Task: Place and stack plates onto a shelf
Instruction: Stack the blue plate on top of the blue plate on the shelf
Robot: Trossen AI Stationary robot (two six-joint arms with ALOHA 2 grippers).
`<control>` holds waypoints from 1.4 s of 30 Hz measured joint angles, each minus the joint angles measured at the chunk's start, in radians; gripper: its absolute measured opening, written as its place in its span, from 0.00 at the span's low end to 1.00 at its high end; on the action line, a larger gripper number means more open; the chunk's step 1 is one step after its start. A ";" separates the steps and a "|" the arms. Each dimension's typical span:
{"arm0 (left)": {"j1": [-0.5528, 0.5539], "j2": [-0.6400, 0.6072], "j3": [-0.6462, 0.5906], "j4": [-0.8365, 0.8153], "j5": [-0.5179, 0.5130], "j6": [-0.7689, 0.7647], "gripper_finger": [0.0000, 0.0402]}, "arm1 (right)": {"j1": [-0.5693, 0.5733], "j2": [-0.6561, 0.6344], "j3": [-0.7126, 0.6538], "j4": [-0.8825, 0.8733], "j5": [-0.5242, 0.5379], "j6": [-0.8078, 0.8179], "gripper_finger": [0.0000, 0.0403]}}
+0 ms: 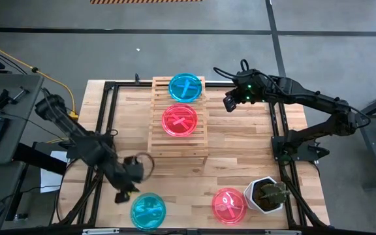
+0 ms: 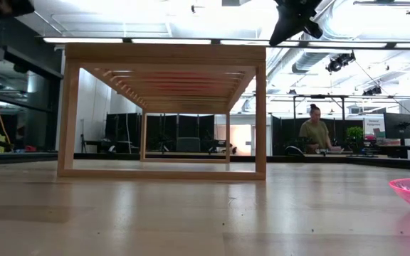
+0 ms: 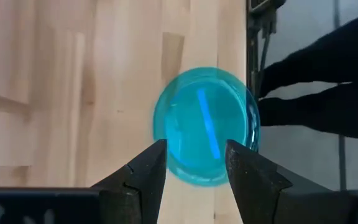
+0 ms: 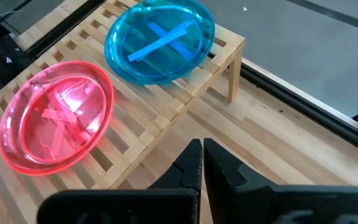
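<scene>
The shelf (image 1: 178,117) stands mid-table and carries a teal plate (image 1: 185,87) at its far end and a pink plate (image 1: 179,121) in front of it, both resting on the slats (image 4: 166,112). Another teal plate (image 1: 148,211) lies on the table near the front left. My left gripper (image 1: 128,188) hovers just beside and above it. In the left wrist view its open fingers (image 3: 196,158) frame this plate (image 3: 205,124) without touching. A pink plate (image 1: 228,205) lies at the front right. My right gripper (image 1: 230,102) hangs shut beside the shelf's far right corner, empty (image 4: 202,155).
A white plant pot (image 1: 266,194) stands at the front right, next to the pink plate. A black metal frame (image 1: 109,111) borders the tabletop. The front part of the shelf top is bare. A person (image 2: 315,134) stands in the room far beyond the table.
</scene>
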 joint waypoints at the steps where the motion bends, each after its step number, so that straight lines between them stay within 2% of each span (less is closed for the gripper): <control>1: -0.009 0.032 0.000 0.022 -0.002 -0.011 0.38 | 0.000 0.000 0.000 -0.003 0.000 0.000 0.00; 8: -0.043 0.230 0.000 0.108 -0.015 -0.010 0.38 | 0.000 0.000 0.000 -0.020 0.000 -0.047 0.00; 19: -0.013 0.440 0.000 0.170 0.018 0.152 0.38 | 0.000 0.006 0.001 -0.032 0.000 -0.094 0.00; 27: 0.013 0.494 0.001 0.173 0.020 0.196 0.38 | 0.000 0.056 0.001 -0.060 0.006 -0.098 0.00; 32: 0.013 0.517 0.001 0.189 0.101 0.205 0.38 | 0.000 0.115 0.001 -0.077 0.006 -0.122 0.00; 36: 0.014 0.521 0.001 0.206 0.121 0.222 0.38 | 0.000 0.146 0.001 -0.076 0.008 -0.132 0.00; 39: 0.013 0.522 0.001 0.209 0.104 0.220 0.34 | 0.000 0.151 0.001 -0.076 0.008 -0.137 0.00; 42: 0.015 0.522 0.001 0.206 0.091 0.220 0.24 | 0.000 0.151 0.001 -0.075 0.009 -0.139 0.00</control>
